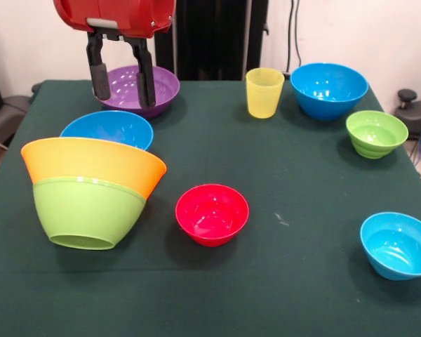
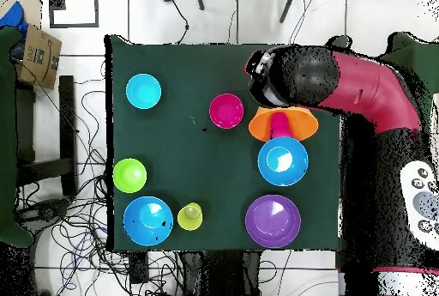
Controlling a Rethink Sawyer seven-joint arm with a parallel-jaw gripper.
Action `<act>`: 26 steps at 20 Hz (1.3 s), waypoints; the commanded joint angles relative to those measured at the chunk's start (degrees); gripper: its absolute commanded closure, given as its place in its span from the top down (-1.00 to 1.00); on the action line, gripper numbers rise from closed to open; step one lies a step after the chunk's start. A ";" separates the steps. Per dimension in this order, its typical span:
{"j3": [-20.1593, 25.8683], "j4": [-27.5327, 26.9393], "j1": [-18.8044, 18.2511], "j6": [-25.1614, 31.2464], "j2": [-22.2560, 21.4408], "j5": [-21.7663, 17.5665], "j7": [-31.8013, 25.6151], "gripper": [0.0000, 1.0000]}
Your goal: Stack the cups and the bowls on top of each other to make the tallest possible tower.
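The tower [image 1: 91, 189] stands at the left: a large orange bowl [image 1: 91, 163] nested in a lime-green bowl [image 1: 88, 214], tilted slightly. The overhead view shows a red cup [image 2: 280, 126] inside the orange bowl [image 2: 302, 123]. My gripper [image 1: 123, 97] hangs open and empty, raised in front of the purple bowl [image 1: 161, 88]. A blue bowl [image 1: 107, 130] sits just behind the tower. The yellow cup [image 1: 264, 92] stands upright at the back middle. A small red bowl [image 1: 212, 214] sits right of the tower.
A second medium blue bowl [image 1: 329, 89] is at the back right, a ribbed green bowl [image 1: 377, 133] in front of it, and a small blue bowl [image 1: 398, 245] at the near right. The arm [image 2: 360, 87] covers the table's edge by the tower in the overhead view.
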 commanded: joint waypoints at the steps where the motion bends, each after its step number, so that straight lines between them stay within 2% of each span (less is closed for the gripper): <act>1: -3.07 -7.30 4.95 16.21 0.57 -13.13 -13.33 1.00; 8: -1.76 -6.52 3.75 13.13 1.75 -14.58 -12.23 1.00; 12: -1.53 -6.80 4.55 15.80 0.22 -15.31 -11.81 1.00; 18: -1.67 -4.89 5.58 14.65 -1.05 -13.69 -7.19 1.00; 21: -1.93 -4.12 6.21 10.64 -0.26 -12.94 -3.11 1.00; 24: -2.30 -4.66 7.24 6.69 2.51 -13.06 0.78 1.00; 26: -3.00 -4.50 8.27 2.14 4.40 -13.52 4.37 1.00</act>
